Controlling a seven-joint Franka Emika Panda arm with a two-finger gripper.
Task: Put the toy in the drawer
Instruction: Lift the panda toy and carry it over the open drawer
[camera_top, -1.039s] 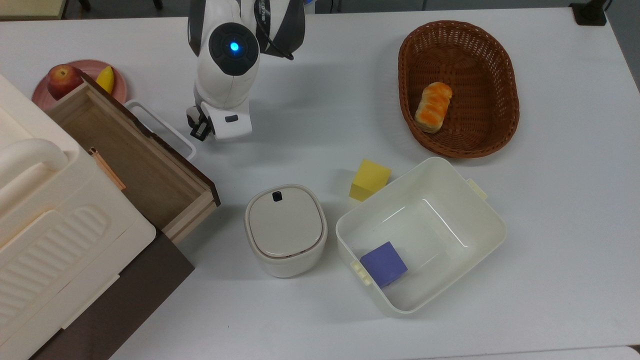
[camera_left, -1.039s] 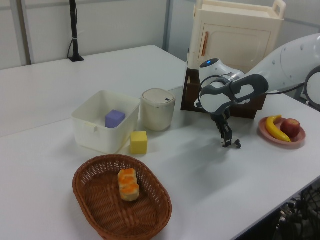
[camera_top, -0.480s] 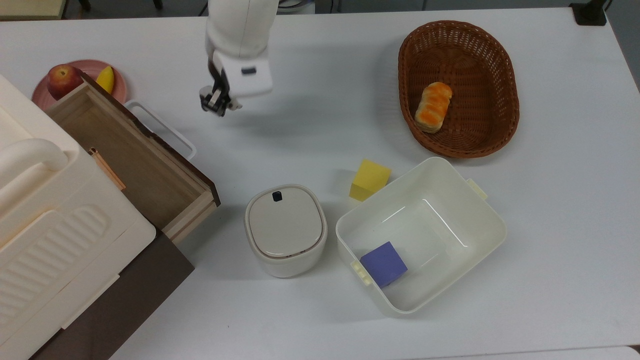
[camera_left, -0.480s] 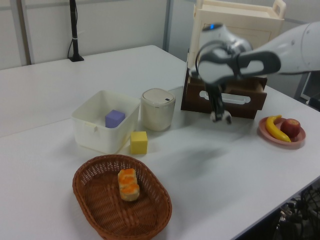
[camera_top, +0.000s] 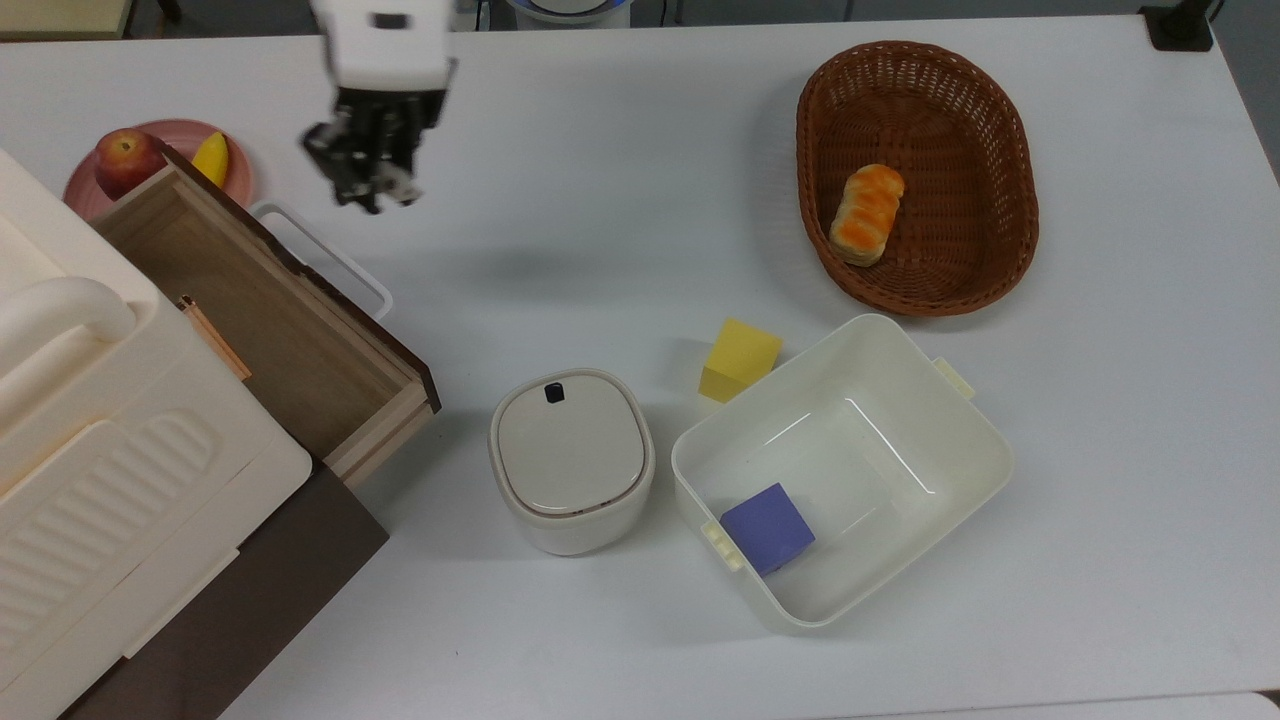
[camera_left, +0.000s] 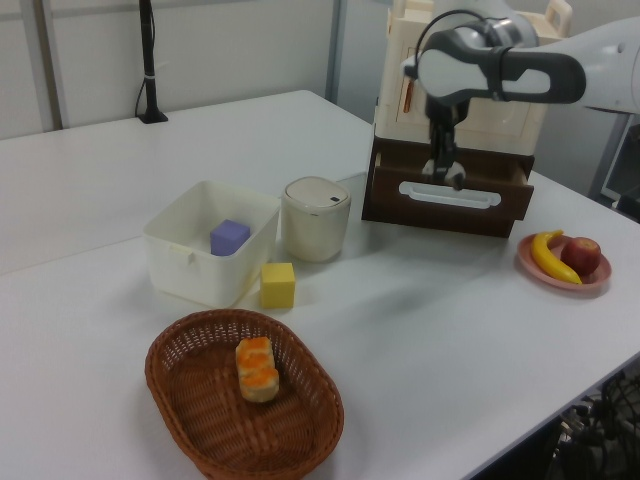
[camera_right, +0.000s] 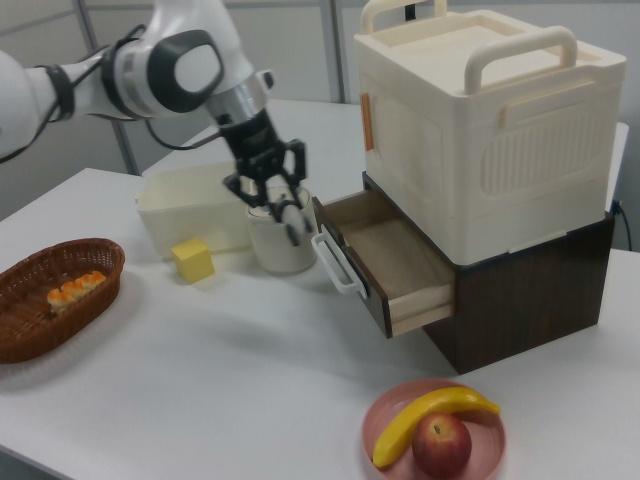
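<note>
The drawer (camera_top: 262, 312) is pulled open from the dark brown base under a cream cabinet, and its light-wood inside is bare. Its white loop handle (camera_top: 322, 257) faces the table. My gripper (camera_top: 372, 190) hangs in the air just off that handle, toward the top view's upper right. It is shut on the toy (camera_top: 399, 188), a small black-and-white speck between the fingers. In the left view the gripper (camera_left: 447, 177) hovers in front of the drawer's front panel (camera_left: 450, 205). In the right view the gripper (camera_right: 284, 213) is left of the open drawer (camera_right: 398, 258), with the toy (camera_right: 291, 217) pinched low.
A white lidded canister (camera_top: 571, 458), a yellow cube (camera_top: 739, 359) and a white tub (camera_top: 960, 420) holding a purple cube (camera_top: 768, 527) stand mid-table. A wicker basket (camera_top: 1000, 150) with bread is at the top view's upper right. A pink plate (camera_top: 170, 135) with apple and banana lies beside the drawer.
The gripper rose from the table with the toy and moved a little toward the top view's upper edge, staying near the drawer handle.
</note>
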